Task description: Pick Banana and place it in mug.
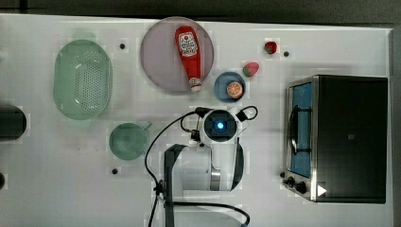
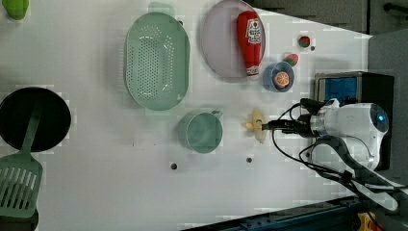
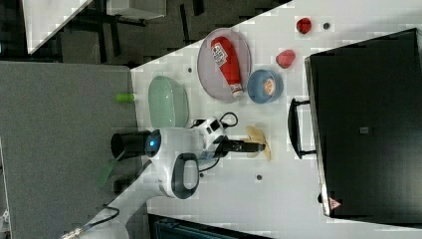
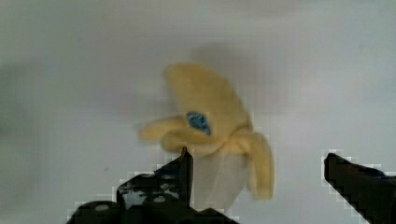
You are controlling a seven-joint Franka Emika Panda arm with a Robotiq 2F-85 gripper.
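We count one banana (image 4: pixel 212 126), one mug (image 2: pixel 204 132), one basket (image 2: pixel 156 60), one plate (image 1: pixel 161 66) and one blue bowl (image 1: pixel 222 85) on the surface (image 1: pixel 56 179). The mug holds nothing; the plate carries one ketchup bottle (image 1: pixel 189 49), the bowl one orange slice (image 1: pixel 234 89). The banana lies just beside the mug, under our gripper (image 4: pixel 257 165), whose jaws stand wide apart around it.

Even, bright overhead light washes the white table (image 1: pixel 56 189) almost featureless. Blocky compression squares ring every object's edge. In the wrist view the banana (image 4: pixel 212 121) is soft and blurred, with a faint grey shadow smeared behind it at upper centre.
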